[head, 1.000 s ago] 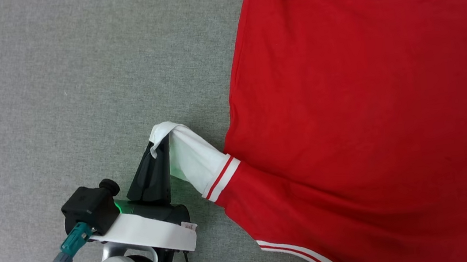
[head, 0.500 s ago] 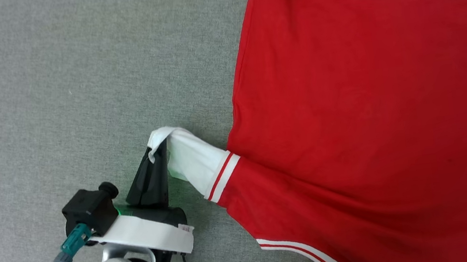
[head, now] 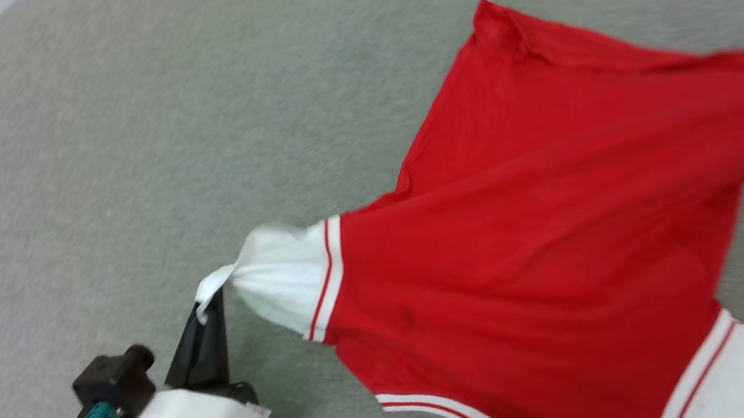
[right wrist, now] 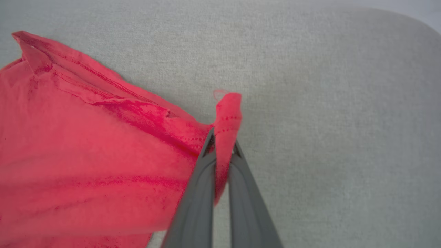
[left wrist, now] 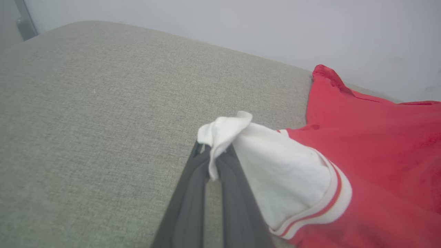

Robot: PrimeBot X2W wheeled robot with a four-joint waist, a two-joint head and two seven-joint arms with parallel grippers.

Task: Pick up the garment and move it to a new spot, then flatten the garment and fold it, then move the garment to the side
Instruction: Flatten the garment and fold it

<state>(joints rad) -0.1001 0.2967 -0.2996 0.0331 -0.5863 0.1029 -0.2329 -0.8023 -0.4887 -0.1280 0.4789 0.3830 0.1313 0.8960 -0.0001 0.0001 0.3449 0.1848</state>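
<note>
Over the grey fabric table (head: 125, 161), backed by a pale wall (left wrist: 241, 27), the shirt (head: 547, 251) at three o'clock is grasped by left pincer (left wrist: 211, 156) and right pincer (right wrist: 222, 150).

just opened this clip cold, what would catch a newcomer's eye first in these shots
A big red shirt takes up the right half of the head view, pulled taut over the grey fabric surface. At lower left the left gripper is shut on its white sleeve end. In the right wrist view the right gripper pinches a red edge of the shirt.
</note>
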